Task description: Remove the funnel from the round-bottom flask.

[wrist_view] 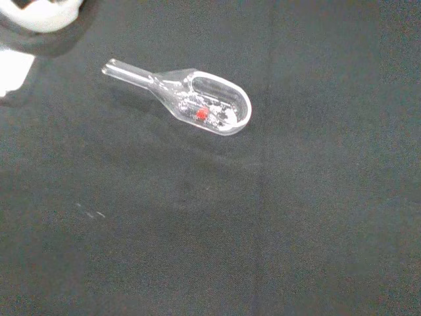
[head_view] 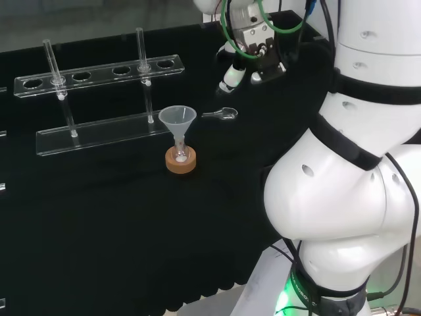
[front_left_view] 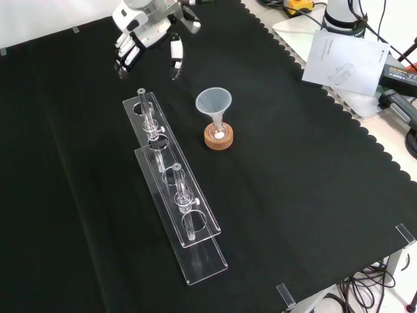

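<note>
Hovering, head view: my hand (head_view: 253, 62) hangs over the cloth with fingers relaxed and holding nothing, up and to the right of the funnel (head_view: 177, 122).
Funnel, head view: it sits stem-down in a small flask (head_view: 180, 155) on a cork ring (head_view: 181, 161), in front of a clear rack (head_view: 99, 99); a small scoop (head_view: 220, 114) lies just to its right.
Front view: the hand (front_left_view: 146, 32) is at the top, well apart from the funnel (front_left_view: 214, 104), which stands right of the rack (front_left_view: 172, 189).
Handling, my judgement: the funnel looks light, stiff and slippery, the flask fragile and easy to tip; I would pinch the cone's rim and lift straight up.
Wrist view: the scoop (wrist_view: 191, 105) shows a red speck inside, which the other 2 views do not reveal.
</note>
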Action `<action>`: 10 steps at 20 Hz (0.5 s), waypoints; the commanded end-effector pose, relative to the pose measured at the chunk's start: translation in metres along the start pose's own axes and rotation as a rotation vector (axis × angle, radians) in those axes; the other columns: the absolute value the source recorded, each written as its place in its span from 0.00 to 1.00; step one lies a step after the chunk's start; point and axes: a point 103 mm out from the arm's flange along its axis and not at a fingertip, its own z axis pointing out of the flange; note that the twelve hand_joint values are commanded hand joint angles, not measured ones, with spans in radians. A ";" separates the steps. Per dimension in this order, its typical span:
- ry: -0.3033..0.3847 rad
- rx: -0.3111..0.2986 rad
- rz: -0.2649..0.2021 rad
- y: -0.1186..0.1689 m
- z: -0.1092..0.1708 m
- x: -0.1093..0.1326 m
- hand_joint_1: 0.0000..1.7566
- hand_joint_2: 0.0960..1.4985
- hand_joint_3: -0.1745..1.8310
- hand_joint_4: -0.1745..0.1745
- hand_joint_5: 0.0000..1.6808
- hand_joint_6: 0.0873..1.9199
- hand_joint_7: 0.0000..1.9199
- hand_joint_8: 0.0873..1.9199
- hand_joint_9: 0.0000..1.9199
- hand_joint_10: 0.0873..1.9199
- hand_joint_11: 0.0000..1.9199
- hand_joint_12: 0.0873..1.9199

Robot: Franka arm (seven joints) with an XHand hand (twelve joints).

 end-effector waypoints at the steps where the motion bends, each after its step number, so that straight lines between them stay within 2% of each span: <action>1: -0.002 -0.033 0.021 -0.036 -0.019 0.013 0.40 0.37 0.26 0.51 0.19 0.00 0.06 0.29 0.18 0.31 0.12 0.69; 10: 0.005 -0.051 0.030 -0.073 -0.041 0.041 0.39 0.39 0.26 0.49 0.19 0.00 0.07 0.29 0.19 0.31 0.12 0.69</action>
